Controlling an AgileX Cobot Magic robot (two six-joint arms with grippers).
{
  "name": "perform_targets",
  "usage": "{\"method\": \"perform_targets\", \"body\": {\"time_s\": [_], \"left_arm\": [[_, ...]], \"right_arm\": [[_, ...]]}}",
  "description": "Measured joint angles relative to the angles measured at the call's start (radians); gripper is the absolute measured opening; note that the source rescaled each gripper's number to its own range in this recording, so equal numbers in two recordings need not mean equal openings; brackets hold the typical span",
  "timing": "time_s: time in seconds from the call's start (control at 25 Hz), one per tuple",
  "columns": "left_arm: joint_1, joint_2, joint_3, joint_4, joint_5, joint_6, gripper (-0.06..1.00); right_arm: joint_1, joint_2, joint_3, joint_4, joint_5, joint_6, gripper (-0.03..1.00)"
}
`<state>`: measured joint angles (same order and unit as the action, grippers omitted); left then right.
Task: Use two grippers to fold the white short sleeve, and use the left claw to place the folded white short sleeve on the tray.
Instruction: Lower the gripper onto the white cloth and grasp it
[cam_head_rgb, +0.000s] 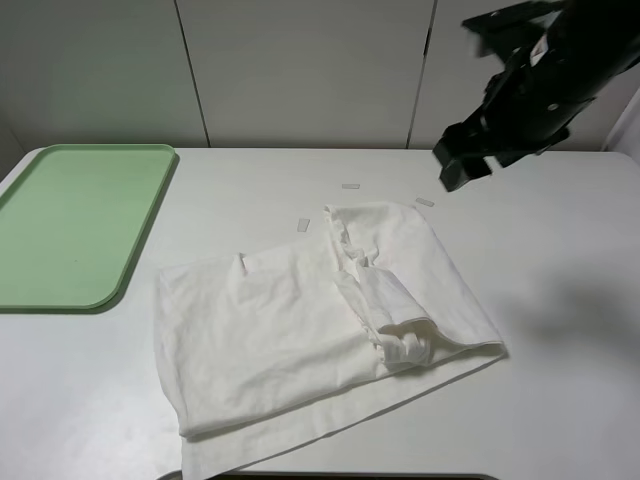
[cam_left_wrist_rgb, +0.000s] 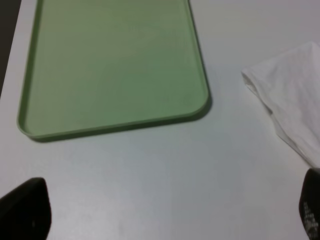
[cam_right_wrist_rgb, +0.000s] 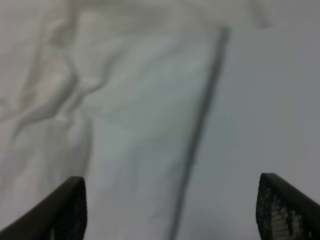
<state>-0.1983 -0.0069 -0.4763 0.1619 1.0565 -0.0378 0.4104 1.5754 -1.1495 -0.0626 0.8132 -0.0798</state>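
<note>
Plainly, the large wrinkled white thin-fabric T-shirt (cam_head_rgb: 290, 330) lies partly folded on the white tabletop (cam_head_rgb: 560, 300) at lower centre of the high view. Its right part is doubled over and bunched, and its long axis runs from lower left toward upper right.

The bulky black right gripper (cam_head_rgb: 462, 165) hangs raised at upper right, just beyond the shirt's upper-right corner, so the cloth lies down and to the left of it. Its own camera shows both tips apart with nothing between them, above the fabric's edge.

The left gripper (cam_left_wrist_rgb: 167, 210) is outside the high view. Its camera shows the tips spread wide and empty over bare table, with the flat pale-green rectangular plastic tray (cam_left_wrist_rgb: 115, 60) at upper left and a shirt corner at the right edge.

Neither gripper touches the cloth. The next fold, I judge, needs both to descend onto an edge; the right arm is nearer.
</note>
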Motion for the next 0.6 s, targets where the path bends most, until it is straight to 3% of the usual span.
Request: {"method": "perform_targets", "body": {"time_s": [0.6], "left_arm": [[0.000, 0.000, 0.000, 0.002, -0.002, 0.000, 1.00]], "right_arm": [[-0.292, -0.454, 0.001, -0.052, 0.223, 0.021, 0.77]]}}
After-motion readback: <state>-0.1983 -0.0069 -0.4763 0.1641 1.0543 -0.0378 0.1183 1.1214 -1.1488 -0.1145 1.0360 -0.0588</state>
